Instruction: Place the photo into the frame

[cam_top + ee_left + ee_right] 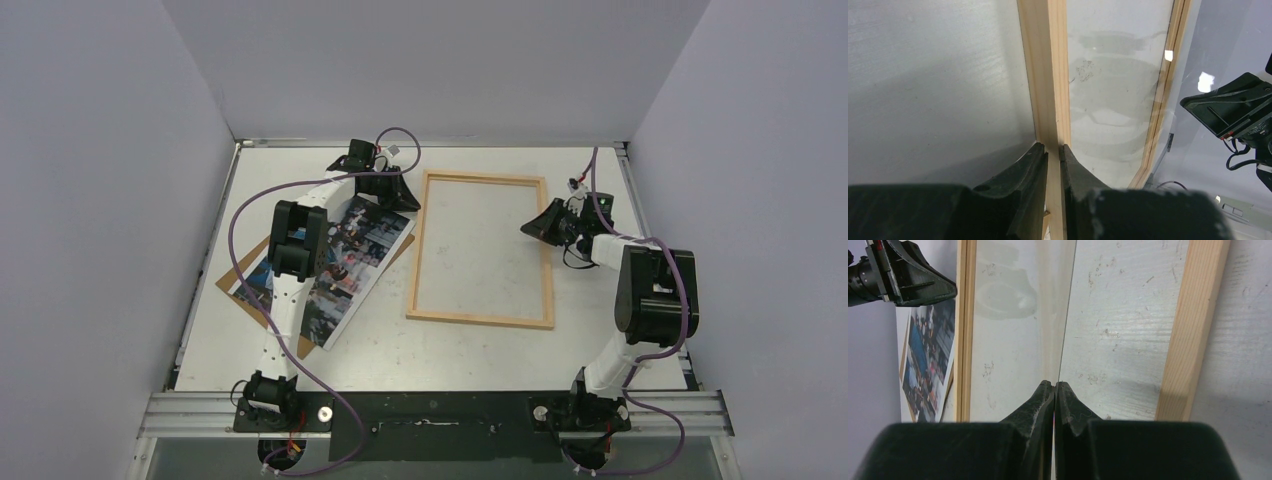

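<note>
Forward, left hand point(1053, 148) astride frame point(1045, 75).

Bright, even overhead light, soft shadows; glare on the clear pane point(1013, 300), wrist-view foregrounds blurred.

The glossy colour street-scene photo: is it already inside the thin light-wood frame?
No, the glossy photo lies outside the light-wood frame, on a flat brown board beside it.

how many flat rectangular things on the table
3: the frame mid-table, the photo left of it, the brown board under the photo; a clear pane may go unseen.
</note>
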`<action>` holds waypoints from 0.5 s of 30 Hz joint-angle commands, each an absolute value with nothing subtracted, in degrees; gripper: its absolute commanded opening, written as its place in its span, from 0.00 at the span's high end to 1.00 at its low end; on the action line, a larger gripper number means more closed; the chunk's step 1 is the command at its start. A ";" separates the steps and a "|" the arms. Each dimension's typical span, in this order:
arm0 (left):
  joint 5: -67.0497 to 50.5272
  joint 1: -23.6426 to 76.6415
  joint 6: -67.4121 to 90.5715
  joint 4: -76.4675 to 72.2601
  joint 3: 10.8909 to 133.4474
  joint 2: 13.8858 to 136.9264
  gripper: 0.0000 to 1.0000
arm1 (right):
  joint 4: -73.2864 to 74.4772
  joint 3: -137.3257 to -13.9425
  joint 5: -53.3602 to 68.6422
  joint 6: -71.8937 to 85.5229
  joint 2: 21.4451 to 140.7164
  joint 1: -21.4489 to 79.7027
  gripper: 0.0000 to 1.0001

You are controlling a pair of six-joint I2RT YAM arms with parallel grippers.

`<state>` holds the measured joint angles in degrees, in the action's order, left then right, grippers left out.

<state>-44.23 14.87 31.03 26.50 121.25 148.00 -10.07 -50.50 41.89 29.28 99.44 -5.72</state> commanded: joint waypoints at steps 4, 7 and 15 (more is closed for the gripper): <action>-36.61 13.49 28.45 28.21 120.85 151.34 0.87 | -15.49 -49.41 40.73 30.55 98.93 -6.16 1.00; -36.64 13.50 28.52 28.21 120.85 151.37 0.87 | -16.32 -49.47 42.48 31.05 99.58 -6.15 1.00; -36.65 13.50 28.48 28.20 120.94 151.50 0.87 | -13.54 -49.93 46.84 28.45 100.63 -5.73 1.00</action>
